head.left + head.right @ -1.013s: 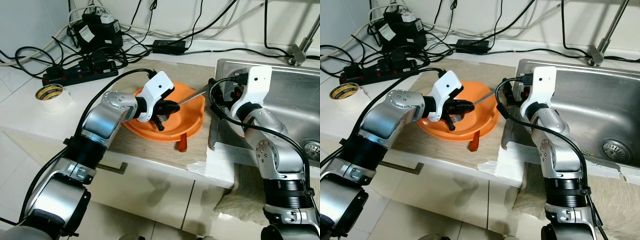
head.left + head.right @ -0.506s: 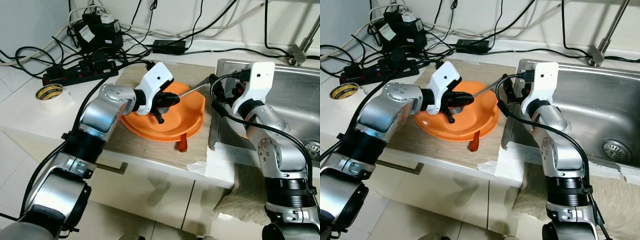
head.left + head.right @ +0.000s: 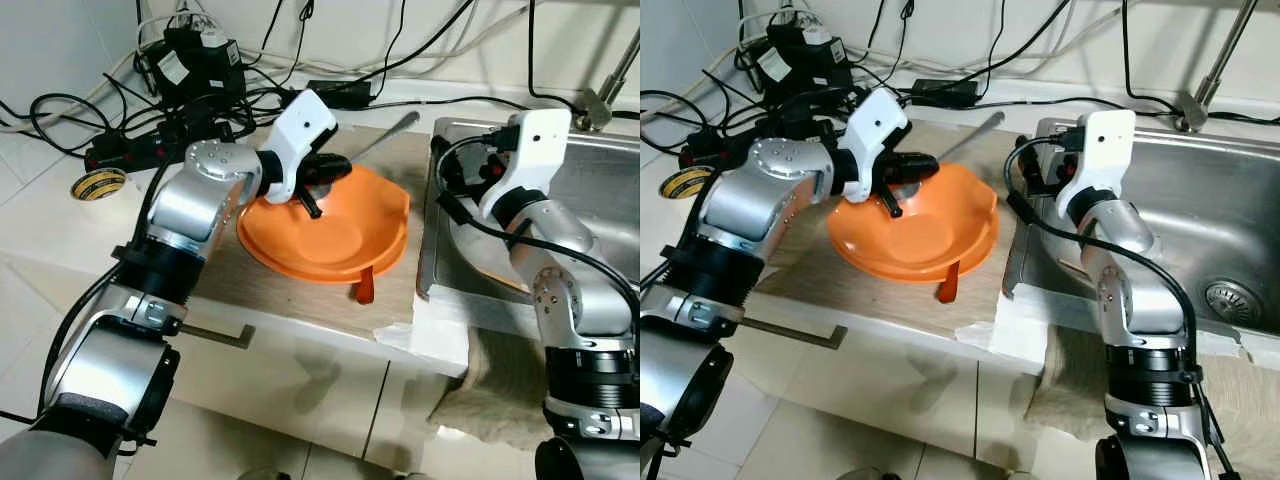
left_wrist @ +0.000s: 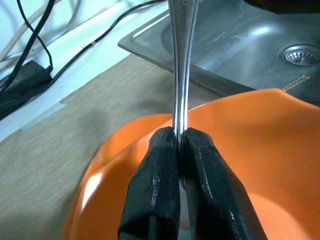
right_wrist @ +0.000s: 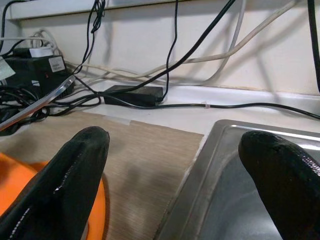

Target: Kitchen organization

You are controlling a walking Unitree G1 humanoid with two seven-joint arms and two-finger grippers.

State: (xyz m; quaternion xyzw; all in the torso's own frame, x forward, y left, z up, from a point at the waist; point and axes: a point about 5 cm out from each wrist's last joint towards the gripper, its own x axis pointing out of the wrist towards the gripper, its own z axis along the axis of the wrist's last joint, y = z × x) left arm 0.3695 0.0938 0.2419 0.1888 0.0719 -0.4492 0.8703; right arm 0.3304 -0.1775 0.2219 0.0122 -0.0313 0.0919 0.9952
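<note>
An orange plate [image 3: 330, 235] lies on the wooden board, with a small red-brown utensil [image 3: 364, 287] sticking out under its near rim. My left gripper [image 3: 322, 172] hangs above the plate's far left part, shut on a long metal utensil [image 3: 385, 136] whose handle points up toward the sink. In the left wrist view the two black fingers [image 4: 155, 195] clamp the metal utensil [image 4: 182, 65] over the plate [image 4: 260, 145]. My right gripper [image 5: 175, 185] is open, held over the left rim of the steel sink [image 3: 600, 180].
A power strip, adapters and tangled black cables [image 3: 190, 90] crowd the back left of the counter. A roll of tape [image 3: 98, 183] sits at the far left. The tap [image 3: 605, 95] stands behind the sink. White paper [image 3: 435, 335] and a cloth hang over the counter edge.
My left gripper has lifted the metal utensil up off the plate and back toward the wall. My right arm has risen a little by the sink rim.
</note>
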